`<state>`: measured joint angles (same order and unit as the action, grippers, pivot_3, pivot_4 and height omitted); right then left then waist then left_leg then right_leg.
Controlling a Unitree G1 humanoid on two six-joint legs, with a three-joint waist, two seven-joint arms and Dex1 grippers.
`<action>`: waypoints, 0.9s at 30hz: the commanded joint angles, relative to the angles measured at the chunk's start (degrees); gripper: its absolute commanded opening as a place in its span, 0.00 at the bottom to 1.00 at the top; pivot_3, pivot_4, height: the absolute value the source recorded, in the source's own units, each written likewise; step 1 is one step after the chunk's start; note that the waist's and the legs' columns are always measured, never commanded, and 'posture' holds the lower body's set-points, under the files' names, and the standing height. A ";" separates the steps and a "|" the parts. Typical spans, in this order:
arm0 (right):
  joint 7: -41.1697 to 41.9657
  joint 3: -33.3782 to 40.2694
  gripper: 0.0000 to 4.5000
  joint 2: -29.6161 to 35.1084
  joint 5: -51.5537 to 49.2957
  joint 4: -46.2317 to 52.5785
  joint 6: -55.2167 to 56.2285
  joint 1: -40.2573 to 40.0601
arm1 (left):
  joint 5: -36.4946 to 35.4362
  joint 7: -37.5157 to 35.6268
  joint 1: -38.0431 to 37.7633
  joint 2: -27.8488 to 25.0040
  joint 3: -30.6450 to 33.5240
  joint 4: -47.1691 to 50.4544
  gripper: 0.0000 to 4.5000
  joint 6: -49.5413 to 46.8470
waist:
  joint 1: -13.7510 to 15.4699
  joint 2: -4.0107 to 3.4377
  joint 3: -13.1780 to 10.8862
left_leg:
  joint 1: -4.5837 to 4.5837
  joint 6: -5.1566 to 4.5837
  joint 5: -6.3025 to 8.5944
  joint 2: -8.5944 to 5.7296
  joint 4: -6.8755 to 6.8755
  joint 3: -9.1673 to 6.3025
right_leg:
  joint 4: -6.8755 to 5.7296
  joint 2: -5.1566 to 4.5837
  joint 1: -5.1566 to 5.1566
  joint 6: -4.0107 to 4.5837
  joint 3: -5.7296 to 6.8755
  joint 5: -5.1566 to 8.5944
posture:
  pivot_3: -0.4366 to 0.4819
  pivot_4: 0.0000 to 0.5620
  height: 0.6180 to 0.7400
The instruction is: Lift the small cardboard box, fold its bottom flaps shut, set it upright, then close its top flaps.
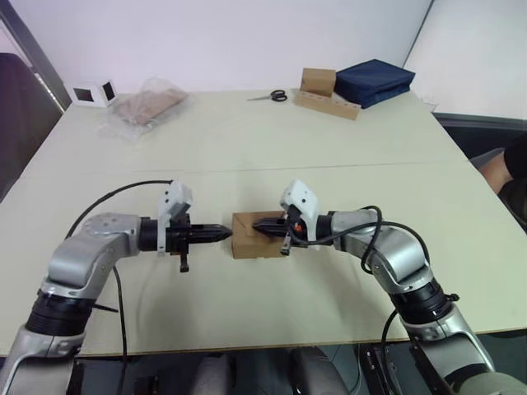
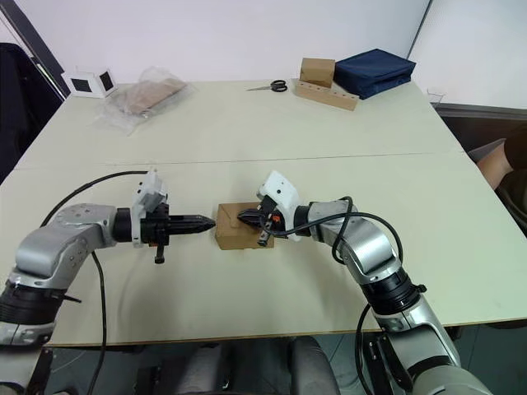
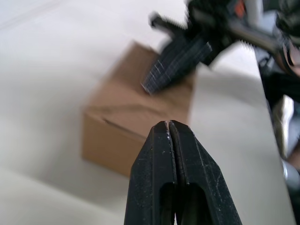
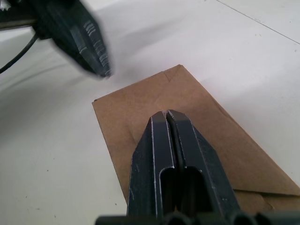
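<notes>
The small cardboard box [image 1: 251, 235] is seen resting on the table [image 1: 247, 156] between both arms. The left gripper [image 1: 224, 233] and right gripper [image 1: 260, 225] are pressed closed, gripping nothing. Pushed unevenly, the box may be slid or tipped.

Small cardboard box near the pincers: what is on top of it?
The shut right pincer lies over the top face of the small cardboard box. Whether it touches can't be told, and the inside is hidden.

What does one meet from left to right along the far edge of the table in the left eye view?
White cubes → clear plastic bag → scissors → cardboard strip with another brown box → navy bag.
</notes>
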<state>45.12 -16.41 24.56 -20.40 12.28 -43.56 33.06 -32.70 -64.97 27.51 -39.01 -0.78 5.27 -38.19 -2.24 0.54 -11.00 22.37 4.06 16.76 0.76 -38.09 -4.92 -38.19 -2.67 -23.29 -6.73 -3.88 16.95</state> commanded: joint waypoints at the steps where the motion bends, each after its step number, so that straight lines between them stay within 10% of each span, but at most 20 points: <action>1: -0.41 -0.13 0.00 0.04 -0.22 2.02 -1.54 -0.39 | 1.25 0.77 4.07 2.30 -0.61 -3.49 0.00 2.33 | -0.18 0.00 0.00 | 0.00 0.00 0.00 0.00 0.00 0.00 | 0.01 0.01 -0.01 0.00 0.00 0.00 | 0.48 0.27 1.00; 10: -0.74 -0.61 0.00 1.96 -0.88 8.34 -5.13 -1.40 | 9.95 -0.03 13.29 12.14 -7.29 -20.38 0.00 12.73 | -0.36 -0.01 0.02 | 0.02 0.00 0.00 -0.02 0.01 0.01 | 0.02 0.01 -0.05 0.00 -0.01 0.00 | 0.48 0.27 1.00; 27: 0.38 -1.29 0.00 4.53 -1.83 12.17 -8.74 -2.06 | 11.83 -1.97 14.33 14.74 -7.50 -22.39 0.00 15.19 | -0.24 -0.01 0.01 | 0.03 0.00 0.00 -0.02 0.01 0.00 | 0.01 0.00 -0.06 0.00 -0.02 0.00 | 0.48 0.27 1.00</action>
<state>45.24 -17.03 28.63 -21.64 22.89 -52.10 30.85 -21.19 -66.35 40.92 -24.40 -8.37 -17.99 -23.47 -2.48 0.53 -10.98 22.40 4.06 16.75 0.74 -38.08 -4.92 -38.18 -2.66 -23.35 -6.73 -3.90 16.95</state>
